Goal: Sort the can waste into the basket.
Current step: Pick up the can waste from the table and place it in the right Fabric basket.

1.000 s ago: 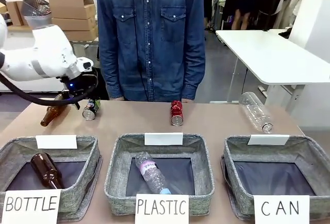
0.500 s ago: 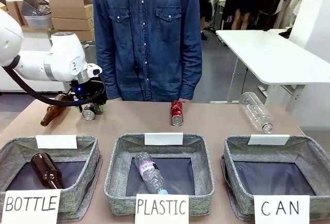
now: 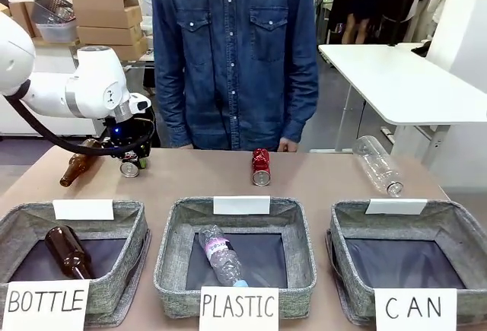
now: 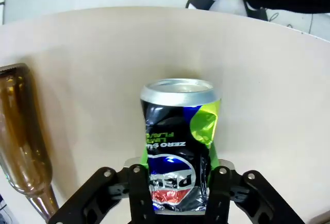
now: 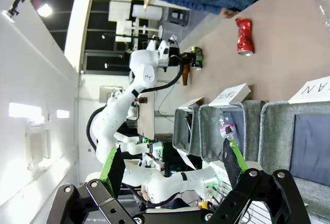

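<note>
A dented dark can [image 3: 131, 167] with yellow-green print lies at the far left of the table, and my left gripper [image 3: 130, 160] is shut on it. In the left wrist view the dark can [image 4: 178, 141] is pinched between my left gripper's [image 4: 178, 185] two fingers, silver end pointing away. A crushed red can [image 3: 261, 167] lies at the far middle of the table. The grey basket [image 3: 346, 213] signed "CAN" stands at the front right with nothing in it. My right gripper [image 5: 170, 167] hangs open, away from the table; its view shows the red can [image 5: 244, 36] far off.
A brown bottle [image 3: 76, 167] lies just left of the held can. A clear plastic bottle [image 3: 378, 165] lies at the far right. The BOTTLE basket [image 3: 138, 224] holds a brown bottle, the PLASTIC basket [image 3: 169, 247] a clear one. A person [image 3: 236, 57] stands at the far edge.
My left gripper moved right and down over the dark can and shut on it. The person shifted a little to the right.
</note>
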You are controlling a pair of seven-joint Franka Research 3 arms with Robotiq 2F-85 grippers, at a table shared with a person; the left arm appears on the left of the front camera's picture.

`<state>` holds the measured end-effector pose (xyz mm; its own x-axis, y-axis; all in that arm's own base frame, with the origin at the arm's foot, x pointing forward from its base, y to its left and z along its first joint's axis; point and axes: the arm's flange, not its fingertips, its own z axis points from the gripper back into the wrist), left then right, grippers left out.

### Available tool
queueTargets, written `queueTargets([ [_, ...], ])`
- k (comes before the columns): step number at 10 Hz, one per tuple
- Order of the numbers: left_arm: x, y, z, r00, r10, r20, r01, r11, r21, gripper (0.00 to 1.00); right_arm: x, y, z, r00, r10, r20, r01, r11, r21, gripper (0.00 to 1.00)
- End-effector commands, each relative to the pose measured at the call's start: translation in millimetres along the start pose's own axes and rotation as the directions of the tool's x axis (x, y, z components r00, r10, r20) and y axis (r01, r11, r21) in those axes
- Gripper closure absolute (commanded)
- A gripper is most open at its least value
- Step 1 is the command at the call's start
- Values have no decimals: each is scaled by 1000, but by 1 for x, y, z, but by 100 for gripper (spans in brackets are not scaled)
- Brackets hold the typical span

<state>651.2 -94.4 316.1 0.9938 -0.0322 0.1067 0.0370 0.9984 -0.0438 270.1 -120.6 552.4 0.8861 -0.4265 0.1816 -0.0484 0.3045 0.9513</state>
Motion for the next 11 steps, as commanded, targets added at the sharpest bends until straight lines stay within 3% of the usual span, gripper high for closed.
queueTargets([
  [1,-1,1,6,1000,19,12,-19,999,34,95,3,1,-1,1000,26,9,-27,999,27,0],
  [3,-5,6,17,999,25,22,-25,1000,16,100,3,1,-1,1000,26,9,-27,999,27,0],
  [5,-30,29,69,997,15,78,-11,999,-51,100,3,1,-1,1000,26,9,-27,999,27,0],
  [6,-61,43,109,994,-29,109,39,995,-95,100,3,1,-1,1000,26,9,-27,999,27,0],
  [8,-166,62,189,960,-166,227,214,955,-206,100,3,1,-1,1000,26,9,-27,999,27,0],
  [10,-270,66,219,899,-309,309,390,886,-249,100,3,1,-1,1000,26,9,-27,999,27,0],
  [11,-313,66,223,854,-342,392,455,857,-242,100,3,1,-1,1000,26,9,-27,999,27,0],
])
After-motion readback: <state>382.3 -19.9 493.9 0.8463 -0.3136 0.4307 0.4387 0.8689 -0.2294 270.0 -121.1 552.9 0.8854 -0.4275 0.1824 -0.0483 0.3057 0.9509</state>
